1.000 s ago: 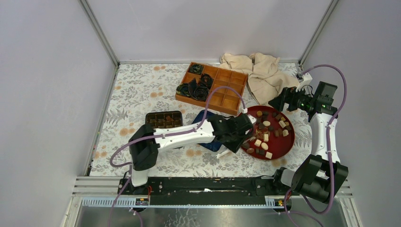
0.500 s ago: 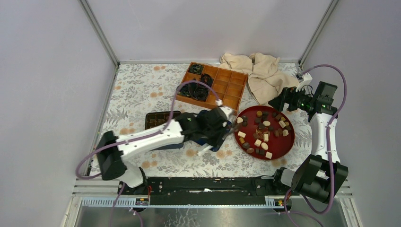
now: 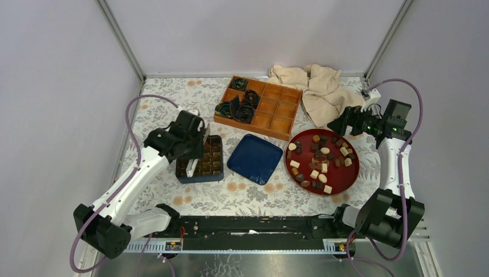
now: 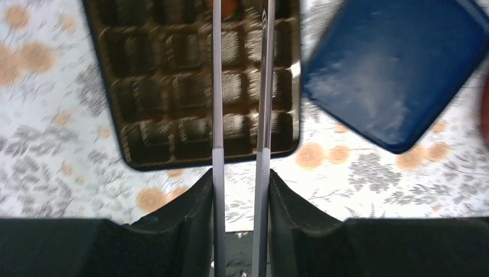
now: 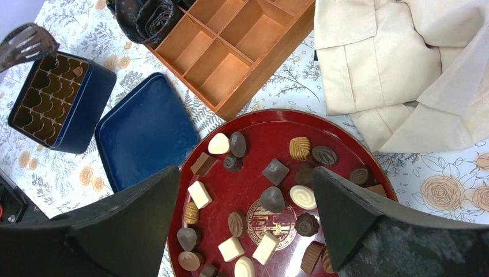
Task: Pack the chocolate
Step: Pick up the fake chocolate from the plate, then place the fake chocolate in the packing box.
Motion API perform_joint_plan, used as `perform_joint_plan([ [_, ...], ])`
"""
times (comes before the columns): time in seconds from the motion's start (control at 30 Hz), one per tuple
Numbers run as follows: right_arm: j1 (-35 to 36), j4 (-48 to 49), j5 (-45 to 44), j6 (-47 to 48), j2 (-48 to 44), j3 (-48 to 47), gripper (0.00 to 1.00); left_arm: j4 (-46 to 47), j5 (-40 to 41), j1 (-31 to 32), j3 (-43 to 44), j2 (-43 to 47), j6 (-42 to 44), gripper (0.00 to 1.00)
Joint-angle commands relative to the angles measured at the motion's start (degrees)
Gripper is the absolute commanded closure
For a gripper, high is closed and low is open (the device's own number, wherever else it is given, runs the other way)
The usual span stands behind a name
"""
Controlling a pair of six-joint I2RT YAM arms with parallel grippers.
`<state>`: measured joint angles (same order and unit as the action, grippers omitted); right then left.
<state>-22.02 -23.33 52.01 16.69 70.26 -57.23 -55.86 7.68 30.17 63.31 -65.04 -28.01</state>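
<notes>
Above the blue box, over its brown cell tray, the left gripper hangs with its thin fingers close together. A small orange-brown candy shows between the tips. I take it as lying in a cell below them, though the wrist view is blurred. The rest of the chocolate lies on the red plate, well apart from the box, with the blue lid lying between them. The right gripper hovers over that plate, jaws wide apart and empty. To place well, centre the tips over one empty cell and come straight down until a held candy sits inside its walls. Then part the fingers only slightly, so they do not nudge the tray, and lift straight up.
</notes>
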Motion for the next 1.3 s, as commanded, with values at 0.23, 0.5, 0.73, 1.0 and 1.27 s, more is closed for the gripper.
perform_joint_plan([
  [0.23, -0.09, 1.17, 1.25, 0.19, -0.12, -0.42, 0.08, -7.51, 6.93, -8.52, -1.55, 0.07, 2.46, 1.0],
  [0.5, -0.12, 1.09, 1.34, 0.14, -0.21, -0.43, 0.08, -8.1, 10.21, -9.56, -2.11, -1.27, 1.83, 0.98],
  [0.73, -0.05, 1.1, 1.41, 0.19, -0.21, -0.48, 0.08, -7.99, 10.0, -9.92, -3.57, -1.65, 1.55, 0.91],
  [1.0, -0.09, 1.1, 1.34, 0.19, -0.21, -0.49, 0.08, -8.18, 9.81, -9.97, -3.77, -1.58, 1.48, 0.71],
  [1.27, -0.07, 1.1, 1.34, 0.19, -0.12, -0.47, 0.08, -8.18, 9.97, -9.96, -3.76, -2.11, 1.51, 0.55],
])
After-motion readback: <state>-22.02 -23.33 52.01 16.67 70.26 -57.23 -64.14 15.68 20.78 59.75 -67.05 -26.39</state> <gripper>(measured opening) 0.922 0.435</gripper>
